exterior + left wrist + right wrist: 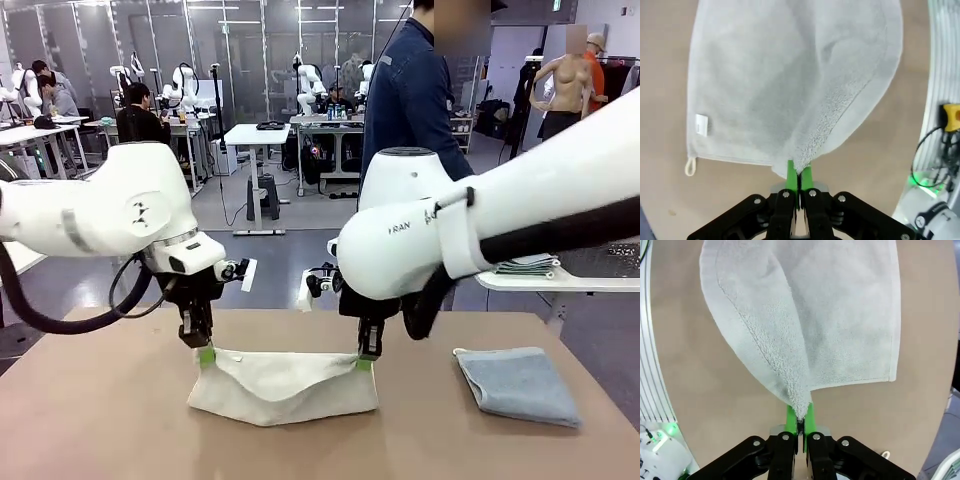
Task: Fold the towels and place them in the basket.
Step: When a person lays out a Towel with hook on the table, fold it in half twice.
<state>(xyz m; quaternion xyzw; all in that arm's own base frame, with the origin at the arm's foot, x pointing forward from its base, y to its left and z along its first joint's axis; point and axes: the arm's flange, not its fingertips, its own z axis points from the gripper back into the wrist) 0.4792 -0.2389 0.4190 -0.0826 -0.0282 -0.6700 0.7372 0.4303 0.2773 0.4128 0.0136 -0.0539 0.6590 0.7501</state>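
Note:
A cream-white towel (pixel 283 385) lies doubled over on the brown table, its two upper corners lifted. My left gripper (pixel 205 355) is shut on the towel's left corner, and my right gripper (pixel 366 362) is shut on the right corner. In the left wrist view the cream-white towel (pixel 790 80) hangs from the green pads (pixel 791 172) with a small label and loop at its edge. In the right wrist view the same towel (pixel 810 320) fans out from the pinched corner at my gripper (pixel 800 421). A folded pale blue-grey towel (pixel 518 384) rests at the right. The basket is on the white side table.
A person in a dark blue shirt (pixel 412 95) stands at the table's far side. A white side table (pixel 560 280) at the right carries a light grey mesh basket (pixel 610 260) and folded cloths (pixel 528 266). Bare tabletop (pixel 100 420) lies left and in front.

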